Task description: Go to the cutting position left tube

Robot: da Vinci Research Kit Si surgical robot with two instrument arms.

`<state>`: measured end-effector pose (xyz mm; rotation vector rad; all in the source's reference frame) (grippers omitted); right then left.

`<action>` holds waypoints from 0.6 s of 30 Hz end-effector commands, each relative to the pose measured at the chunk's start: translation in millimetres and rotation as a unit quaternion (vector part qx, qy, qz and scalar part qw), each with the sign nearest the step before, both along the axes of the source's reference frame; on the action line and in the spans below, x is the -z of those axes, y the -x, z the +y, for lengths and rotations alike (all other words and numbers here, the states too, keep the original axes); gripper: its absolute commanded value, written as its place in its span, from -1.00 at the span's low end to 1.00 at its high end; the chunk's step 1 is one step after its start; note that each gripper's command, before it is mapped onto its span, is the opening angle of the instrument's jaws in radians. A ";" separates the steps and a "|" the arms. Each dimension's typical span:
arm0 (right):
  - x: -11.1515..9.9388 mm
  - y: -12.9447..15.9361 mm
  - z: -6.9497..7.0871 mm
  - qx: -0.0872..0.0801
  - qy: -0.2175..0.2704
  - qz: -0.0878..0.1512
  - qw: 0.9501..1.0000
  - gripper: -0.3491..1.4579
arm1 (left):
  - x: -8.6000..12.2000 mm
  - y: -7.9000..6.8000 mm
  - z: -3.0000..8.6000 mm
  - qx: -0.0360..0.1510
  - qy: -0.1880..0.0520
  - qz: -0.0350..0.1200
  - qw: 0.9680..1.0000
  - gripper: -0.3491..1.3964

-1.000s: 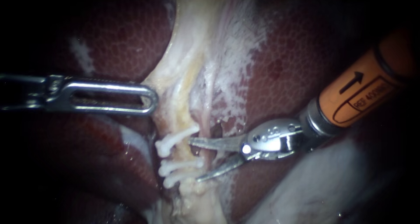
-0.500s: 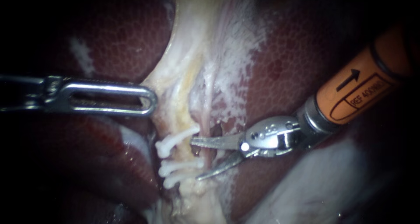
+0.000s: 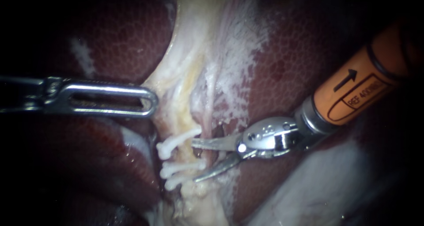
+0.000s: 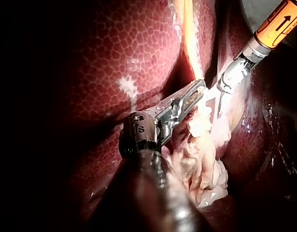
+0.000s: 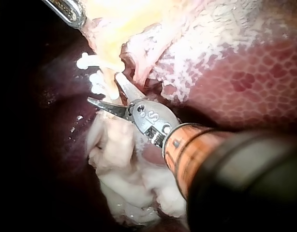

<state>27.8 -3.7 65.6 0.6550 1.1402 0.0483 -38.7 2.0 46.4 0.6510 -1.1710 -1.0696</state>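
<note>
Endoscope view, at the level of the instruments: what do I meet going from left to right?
left instrument → white clips → right instrument, jaws open → its silver wrist → its orange shaft

The left tube (image 3: pixel 189 153) is a thin, pale yellowish strand. It runs down a band of pale tissue (image 3: pixel 185 76) that lies between dark red lobes of liver (image 3: pixel 287 67). Three white clips (image 3: pixel 176 140) cross it: one higher, two close together lower, with a short bare stretch of tube between.
</note>
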 end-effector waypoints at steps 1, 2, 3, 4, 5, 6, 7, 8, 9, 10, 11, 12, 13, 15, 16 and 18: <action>0.0 -0.2 0.0 0.002 0.000 0.004 1.000 0.80 | 0.0 0.0 0.0 0.000 0.000 0.000 1.000 -1.00; 0.0 -0.4 0.0 0.004 0.000 0.006 1.000 0.80 | 0.0 0.0 0.0 0.000 0.000 0.000 1.000 -1.00; 0.0 -0.6 0.0 0.005 0.000 0.008 1.000 0.80 | 0.0 0.0 0.0 0.000 0.000 0.000 1.000 -1.00; 0.0 -0.8 0.0 0.005 0.000 0.011 1.000 0.80 | 0.0 0.0 0.0 0.000 0.000 0.000 1.000 -1.00; 0.0 -1.0 0.0 0.006 0.000 0.011 1.000 0.80 | 0.0 0.0 0.0 0.000 0.000 0.000 1.000 -1.00; 0.0 -1.1 0.1 0.005 -0.001 0.012 1.000 0.80 | 0.0 0.0 0.0 0.000 0.000 0.000 1.000 -1.00; 0.0 -1.3 0.1 0.005 -0.002 0.014 1.000 0.80 | -0.1 0.0 0.0 0.000 0.000 0.000 1.000 -1.00; 0.0 -1.3 0.1 0.006 -0.003 0.016 1.000 0.80 | -0.1 0.0 0.0 0.000 0.000 0.000 1.000 -1.00; 0.0 -1.4 0.1 0.004 -0.003 0.019 1.000 0.80 | -0.1 0.0 0.0 0.000 0.000 0.000 1.000 -1.00; 0.0 -1.4 0.2 0.004 -0.003 0.021 1.000 0.80 | -0.1 0.0 0.0 0.000 0.000 0.000 1.000 -1.00; 0.0 -1.4 0.2 0.005 -0.004 0.021 1.000 0.80 | -0.1 0.0 0.0 0.000 0.000 0.000 1.000 -1.00; 0.1 -1.4 0.2 0.008 -0.005 0.024 1.000 0.78 | -0.1 0.0 0.0 0.000 0.000 0.000 1.000 -1.00; 0.1 -1.4 0.2 0.011 -0.006 0.026 1.000 0.78 | -0.1 0.0 0.0 0.000 0.000 0.000 1.000 -1.00; 0.2 -1.4 0.1 0.019 -0.010 0.030 0.999 0.76 | -0.2 0.0 0.0 0.000 0.000 0.000 1.000 -1.00; 0.2 -1.4 0.0 0.024 -0.008 0.035 0.999 0.74 | -0.2 0.0 0.0 0.000 0.000 0.000 1.000 -1.00; 0.4 -1.5 -0.1 0.031 -0.008 0.040 0.999 0.73 | -0.2 0.0 0.1 0.000 0.000 0.000 1.000 -1.00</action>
